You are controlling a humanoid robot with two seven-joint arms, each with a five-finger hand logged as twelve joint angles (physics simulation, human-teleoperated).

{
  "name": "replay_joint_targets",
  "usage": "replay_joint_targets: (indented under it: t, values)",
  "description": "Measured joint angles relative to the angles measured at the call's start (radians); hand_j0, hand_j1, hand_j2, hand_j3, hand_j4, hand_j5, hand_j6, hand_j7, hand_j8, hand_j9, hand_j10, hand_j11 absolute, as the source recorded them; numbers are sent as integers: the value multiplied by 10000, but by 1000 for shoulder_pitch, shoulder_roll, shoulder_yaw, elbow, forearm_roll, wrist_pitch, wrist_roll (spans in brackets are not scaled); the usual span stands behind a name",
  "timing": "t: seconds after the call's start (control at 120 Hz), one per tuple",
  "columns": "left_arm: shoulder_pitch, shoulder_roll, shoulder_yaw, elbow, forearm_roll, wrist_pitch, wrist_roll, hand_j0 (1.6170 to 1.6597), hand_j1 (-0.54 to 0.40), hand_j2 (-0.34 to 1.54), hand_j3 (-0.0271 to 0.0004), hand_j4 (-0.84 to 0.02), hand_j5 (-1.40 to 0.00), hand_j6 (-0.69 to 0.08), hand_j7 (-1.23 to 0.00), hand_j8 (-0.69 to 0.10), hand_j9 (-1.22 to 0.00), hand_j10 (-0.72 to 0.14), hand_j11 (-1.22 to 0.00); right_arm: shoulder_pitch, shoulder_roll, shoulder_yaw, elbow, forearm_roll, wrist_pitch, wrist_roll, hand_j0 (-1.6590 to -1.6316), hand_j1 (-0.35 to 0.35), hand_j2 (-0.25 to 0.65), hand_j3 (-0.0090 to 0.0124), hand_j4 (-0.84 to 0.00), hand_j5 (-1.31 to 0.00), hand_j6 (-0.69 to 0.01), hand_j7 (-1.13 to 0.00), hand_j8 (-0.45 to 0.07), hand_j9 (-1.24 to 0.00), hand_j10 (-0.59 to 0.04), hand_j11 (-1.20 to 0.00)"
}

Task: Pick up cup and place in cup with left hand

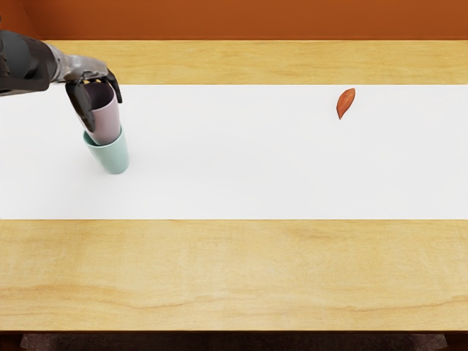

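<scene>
At the left of the head view, my left hand [101, 95] is shut on a pinkish-mauve cup [107, 123], with fingers around both sides of its upper part. The lower end of this cup is inside the mouth of a light teal cup [112, 157], whose rim surrounds it. Both cups lean slightly, their tops toward the left. How deep the mauve cup sits is hidden by the teal wall. The right hand does not show.
A white runner [234, 153] crosses the wooden table [234, 270]. An orange-brown leaf-shaped object [346, 103] lies on the runner at the right. An orange-brown wall [241, 18] stands behind the table.
</scene>
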Motion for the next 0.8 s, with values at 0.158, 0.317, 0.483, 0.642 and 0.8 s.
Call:
replay_joint_targets:
  t: [0.158, 0.317, 0.483, 0.642, 0.8]
  values:
    - [9, -4, 0, 0, -3, 1, 0, 16540, -1846, 1333, 0, -3920, -7262, -1700, -7015, -1466, -6914, -2898, -6767, 0, 0, 0, 0, 0, 0, 0, -16581, -3479, -10, 0, 2, 8, 69, 0, 54, 6, 39, 4]
    - [21, -6, -1, 16, -6, 3, 1, 16553, -1182, 984, 0, -3880, -6166, -2247, -5988, -2011, -5916, -3117, -5827, 0, 0, 0, 0, 0, 0, 0, -16581, -3479, -11, 0, 2, 8, 68, 0, 53, 6, 38, 4]
    - [21, -6, -2, 38, -22, 4, 1, 16568, 530, 593, 0, -2474, -3704, -1757, -3624, -1652, -3592, -2137, -3552, 0, 0, 0, 0, 0, 0, 0, -16581, -3479, -11, 0, 2, 8, 67, 0, 52, 5, 37, 4]
    - [19, -4, -3, 43, -33, 4, 1, 16575, 1766, 340, 0, -1458, -2105, -1133, -2067, -1084, -2052, -1301, -2033, 0, 0, 0, 0, 0, 0, 0, -16581, -3479, -12, 0, 2, 8, 67, 0, 52, 5, 37, 4]
    - [6, 0, -9, 44, -66, 5, 1, 16578, 2473, 199, 0, -877, -1218, -733, -1200, -708, -1192, -802, -1183, 0, 0, 0, 0, 0, 0, 0, -16581, -3479, -12, 0, 2, 8, 66, 0, 51, 5, 36, 4]
